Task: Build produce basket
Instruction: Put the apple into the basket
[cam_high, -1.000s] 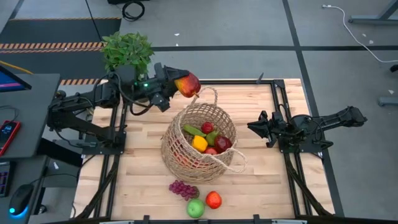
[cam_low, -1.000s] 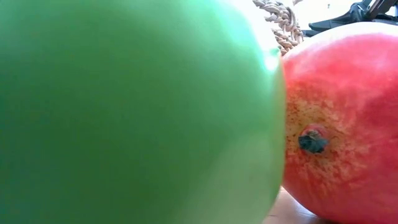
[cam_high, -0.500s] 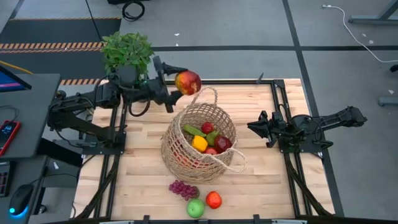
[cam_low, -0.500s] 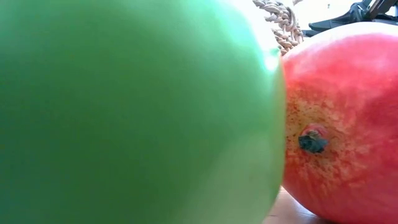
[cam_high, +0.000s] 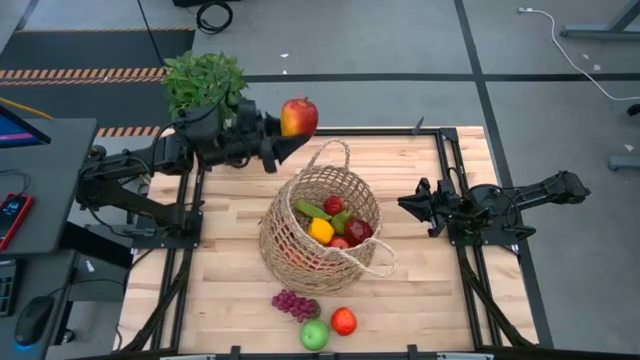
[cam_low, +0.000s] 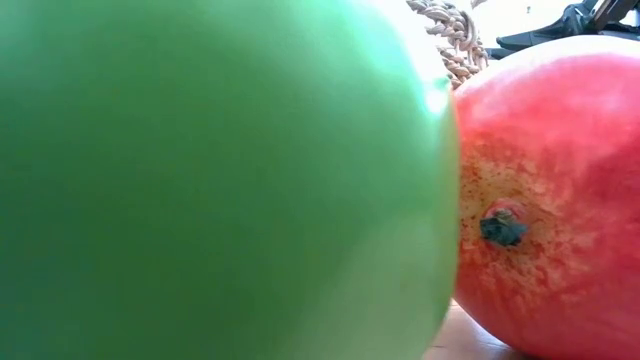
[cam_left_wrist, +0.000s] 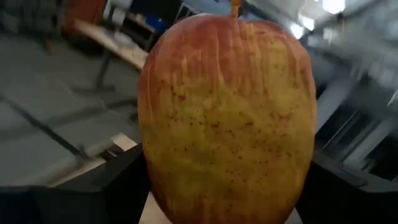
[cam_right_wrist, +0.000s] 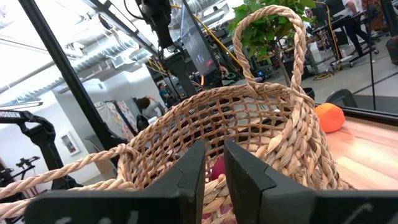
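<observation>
One wood tabletop (cam_high: 420, 300) under both arms; wicker basket (cam_high: 300, 245) stands upright at centre, mouth up, w/ several produce pcs inside (cam_high: 335, 222); potted plant (cam_high: 205, 82) at far-left corner; L gripper (cam_high: 283, 135) raised just beyond basket's far handle, fingers spread wide, clamped on red-yellow apple (cam_high: 298, 116); R gripper (cam_high: 405, 203) low, right of basket, fingers closed, nothing held; grapes (cam_high: 294, 303), green apple (cam_high: 315, 335), small red fruit (cam_high: 344, 321) on tabletop near front edge.

Apple (cam_high: 298, 116) in left pincer (cam_high: 285, 135), behind basket (cam_high: 322, 235).
</observation>
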